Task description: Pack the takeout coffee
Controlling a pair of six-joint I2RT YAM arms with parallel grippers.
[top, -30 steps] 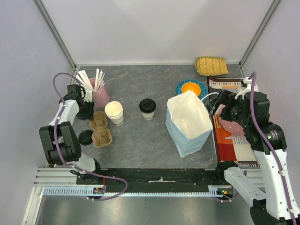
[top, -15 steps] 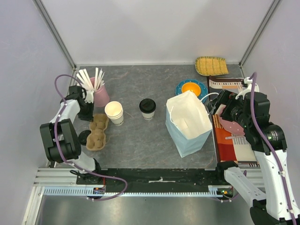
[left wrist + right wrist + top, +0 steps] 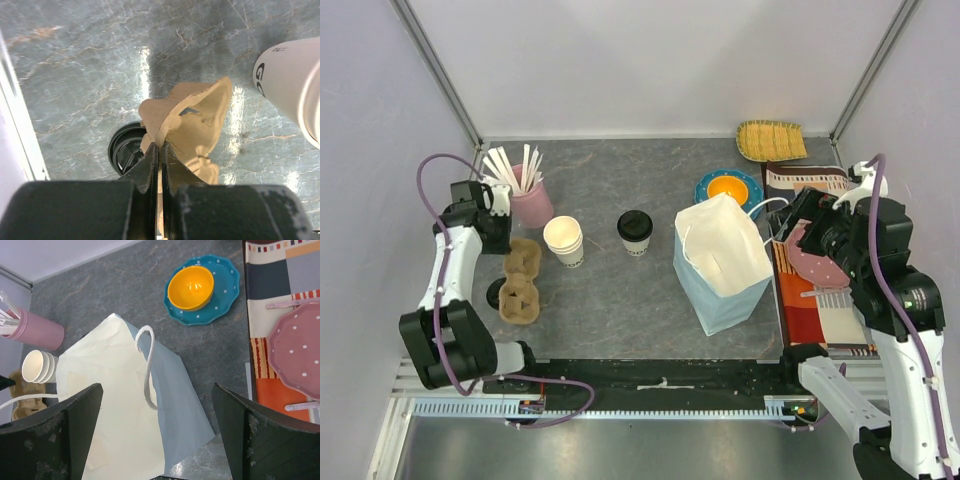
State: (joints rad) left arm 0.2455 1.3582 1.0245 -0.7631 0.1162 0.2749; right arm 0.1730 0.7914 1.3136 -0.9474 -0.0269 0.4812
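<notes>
Left end effector (image 3: 159, 150) pinched shut on cup carrier (image 3: 192, 117) rim, pockets empty | right end effector (image 3: 165, 435) wide open, empty, over paper bag (image 3: 722, 262), contents unseen | takeout coffee (image 3: 634, 231) upright mid-table, between cup stack (image 3: 564, 240) and bag | risk: thin rim grip slips or tears; swinging carrier clips the stack

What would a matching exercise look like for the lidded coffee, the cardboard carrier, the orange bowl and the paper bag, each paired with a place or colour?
Things:
1. takeout coffee
2. cardboard carrier
3. orange bowl
4. paper bag

Descriptions:
A. white and pale blue
B. sits on the blue plate
C. pinched between the left fingers
D. stands alone between the stacked cups and the bag

Pairs: 1-D, 2-C, 3-B, 4-A
</notes>
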